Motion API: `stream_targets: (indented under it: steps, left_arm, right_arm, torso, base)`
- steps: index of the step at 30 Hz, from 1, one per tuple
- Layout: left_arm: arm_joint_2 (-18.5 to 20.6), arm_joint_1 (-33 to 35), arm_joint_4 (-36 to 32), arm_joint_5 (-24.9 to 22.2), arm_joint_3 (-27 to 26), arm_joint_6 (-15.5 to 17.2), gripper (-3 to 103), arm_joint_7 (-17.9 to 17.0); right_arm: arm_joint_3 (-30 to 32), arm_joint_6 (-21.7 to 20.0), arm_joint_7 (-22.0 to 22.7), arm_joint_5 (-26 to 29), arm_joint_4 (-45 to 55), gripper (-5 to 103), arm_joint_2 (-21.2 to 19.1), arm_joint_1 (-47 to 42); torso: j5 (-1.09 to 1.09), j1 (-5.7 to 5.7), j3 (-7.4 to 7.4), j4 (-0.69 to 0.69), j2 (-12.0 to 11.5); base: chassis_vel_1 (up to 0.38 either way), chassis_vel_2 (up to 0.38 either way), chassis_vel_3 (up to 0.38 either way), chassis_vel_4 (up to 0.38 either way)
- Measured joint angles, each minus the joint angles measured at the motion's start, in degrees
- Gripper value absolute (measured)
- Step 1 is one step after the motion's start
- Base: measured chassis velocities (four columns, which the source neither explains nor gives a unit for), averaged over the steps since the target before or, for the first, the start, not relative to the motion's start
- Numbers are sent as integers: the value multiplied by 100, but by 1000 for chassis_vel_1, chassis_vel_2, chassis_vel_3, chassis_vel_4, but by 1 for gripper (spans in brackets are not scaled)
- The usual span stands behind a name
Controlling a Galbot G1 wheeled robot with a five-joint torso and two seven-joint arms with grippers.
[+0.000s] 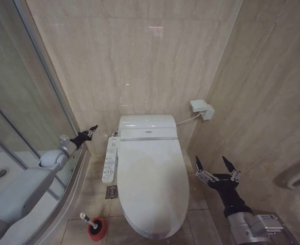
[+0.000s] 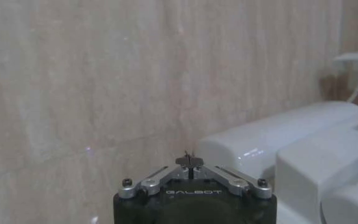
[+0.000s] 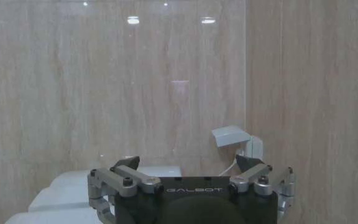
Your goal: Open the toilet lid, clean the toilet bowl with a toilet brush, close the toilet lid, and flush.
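The toilet lid (image 1: 152, 184) is a glossy white oval lying down flat, so the toilet bowl is hidden beneath it. The toilet brush (image 1: 87, 219) stands in its red holder (image 1: 98, 229) on the floor left of the toilet's front, white handle leaning left. My left gripper (image 1: 91, 130) is shut and hovers left of the toilet's rear housing (image 2: 260, 140), close to the back wall; its closed tips (image 2: 189, 161) hold nothing. My right gripper (image 1: 217, 166) is open and empty, to the right of the lid near the side wall, and is also seen from its wrist (image 3: 188, 164).
A white control panel (image 1: 110, 159) runs along the toilet's left side. A glass shower enclosure (image 1: 32, 117) with a white tray (image 1: 1, 173) stands left. A wall box (image 1: 202, 108) with a cable sits to the right of the toilet, and a floor drain (image 1: 112, 192) lies beside it.
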Motion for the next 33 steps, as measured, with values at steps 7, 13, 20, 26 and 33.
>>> stream_targets:
  steps: [7, 13, 20, 26, 33]
  left_arm:
    - [-146, 465, -300, 411, -184, -105, 0, -5]
    - [-103, 900, -658, 678, -458, -191, 0, 21]
    - [12, 1013, -777, 710, -545, -257, 0, 69]
    - [47, 986, -799, 691, -545, -259, 0, 69]
    - [58, 978, -765, 672, -549, -264, 0, 68]
  right_arm:
    - [0, 0, 0, 0, 0, 100, 0, 0]
    - [0, 0, 0, 0, 0, 100, 0, 0]
    - [0, 0, 0, 0, 0, 100, 0, 0]
    - [0, 0, 0, 0, 0, 100, 0, 0]
    - [0, 0, 0, 0, 0, 100, 0, 0]
  torso:
    - [-1, 0, 0, 0, 0]
    - [0, -1, 0, 1, 1]
    - [0, -1, -1, 1, 1]
    - [0, -1, -1, -2, 1]
    - [-1, 0, 0, 0, 1]
  base:
    - [0, 0, 0, 0]
    - [0, 0, 0, 0]
    - [0, 0, 0, 0]
    - [-15, 17, 19, -17]
    - [-60, 65, 72, -79]
